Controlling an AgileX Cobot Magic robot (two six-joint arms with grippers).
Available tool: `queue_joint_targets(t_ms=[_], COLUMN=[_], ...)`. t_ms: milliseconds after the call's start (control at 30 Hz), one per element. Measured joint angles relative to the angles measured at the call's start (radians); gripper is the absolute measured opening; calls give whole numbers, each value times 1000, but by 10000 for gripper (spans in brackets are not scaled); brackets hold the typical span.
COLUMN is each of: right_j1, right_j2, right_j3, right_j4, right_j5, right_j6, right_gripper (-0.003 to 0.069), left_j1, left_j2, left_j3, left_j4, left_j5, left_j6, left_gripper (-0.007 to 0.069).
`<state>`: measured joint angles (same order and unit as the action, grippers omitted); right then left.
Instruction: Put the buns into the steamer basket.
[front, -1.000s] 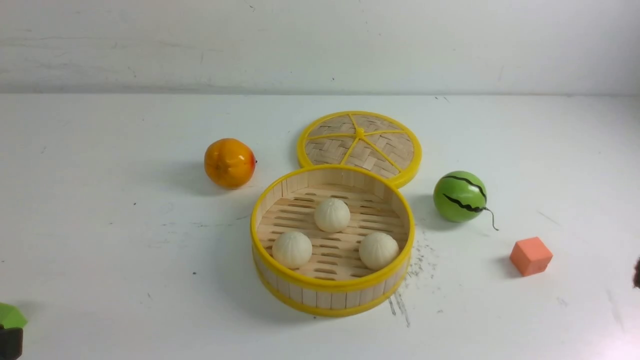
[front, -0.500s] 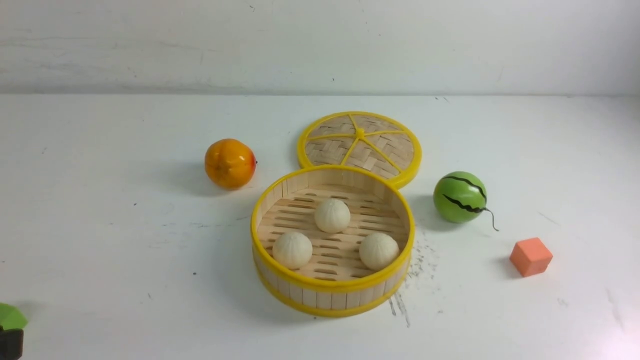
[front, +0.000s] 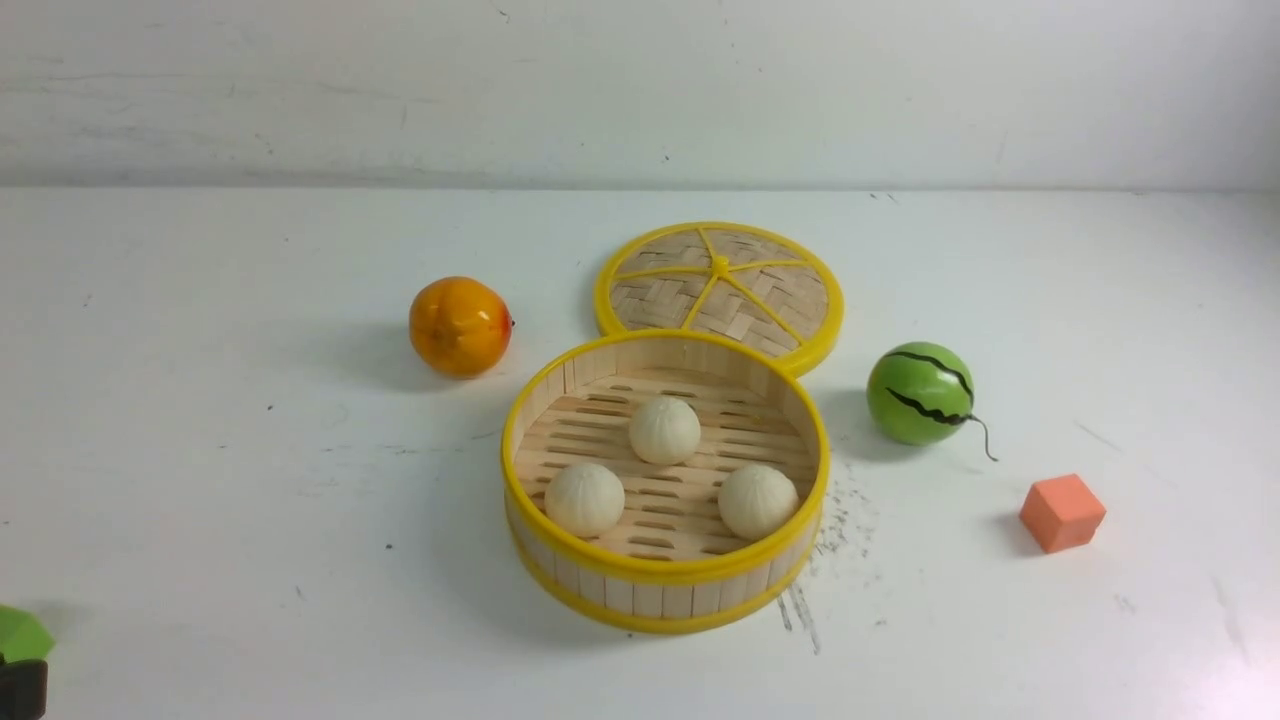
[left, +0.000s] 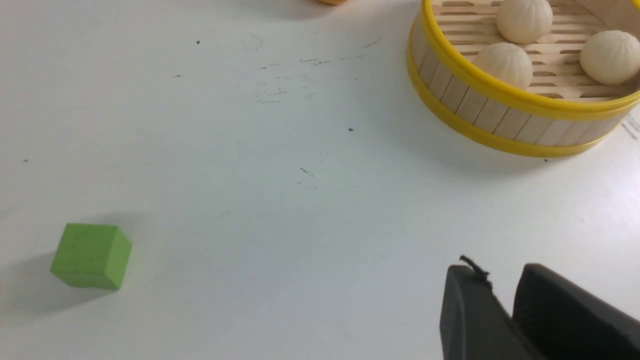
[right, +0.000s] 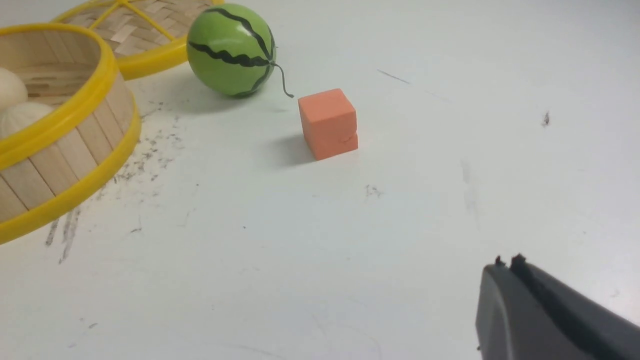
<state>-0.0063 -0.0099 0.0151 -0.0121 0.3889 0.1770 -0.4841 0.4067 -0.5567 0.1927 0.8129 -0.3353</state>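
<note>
The steamer basket (front: 662, 571) stands in the middle of the table. All three buns lie on its slatted floor: one at the back (front: 664, 430), one front left (front: 584, 499), one front right (front: 757, 501). The basket (left: 500, 120) and buns (left: 524, 20) also show in the left wrist view. My left gripper (left: 500, 275) is slightly open and empty, well above bare table, well short of the basket. My right gripper (right: 505, 262) is shut and empty, away from the basket (right: 75, 110) on its right side.
The woven lid (front: 720, 285) lies flat behind the basket. An orange fruit (front: 459, 326) sits back left. A green striped ball (front: 920, 393) and an orange cube (front: 1062, 512) are to the right. A green cube (front: 20, 632) is at the front left corner.
A dark tip at the front view's right edge, seemingly my right gripper, has drawn back out of sight. The basket, buns and other objects have not moved.
</note>
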Motion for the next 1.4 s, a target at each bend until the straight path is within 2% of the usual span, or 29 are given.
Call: queue_joint_targets(t_ms=[700,867,1000,1133,1200,1300,1400], right_j1=[0,0,0,0,0,0,0], right_j2=[0,0,0,0,0,0,0], right_j3=[0,0,0,0,0,0,0], right_j4=[1,1,1,1,1,1,1], right_j5=[1,2,2,2,2,2,2], right_j6=[0,0,0,0,0,0,0], right_gripper=[-13,-10,-6,-2,-1,0,0], left_j1=[0,26,150,276,353,422,470], left_j2=[0,-35,-155,-270,-325,-376,-413], left_j3=[8,62,199,349,437,513,570], left_j4=[0,-27,-107,-142,-157,-161,-161], left_j5=[-2,-70,-336,-588,-697,-744,-724], left_j6=[0,-54,-111,-76,-45,-20,2], left_gripper=[143,143,88,-14,-13,-13,-13])
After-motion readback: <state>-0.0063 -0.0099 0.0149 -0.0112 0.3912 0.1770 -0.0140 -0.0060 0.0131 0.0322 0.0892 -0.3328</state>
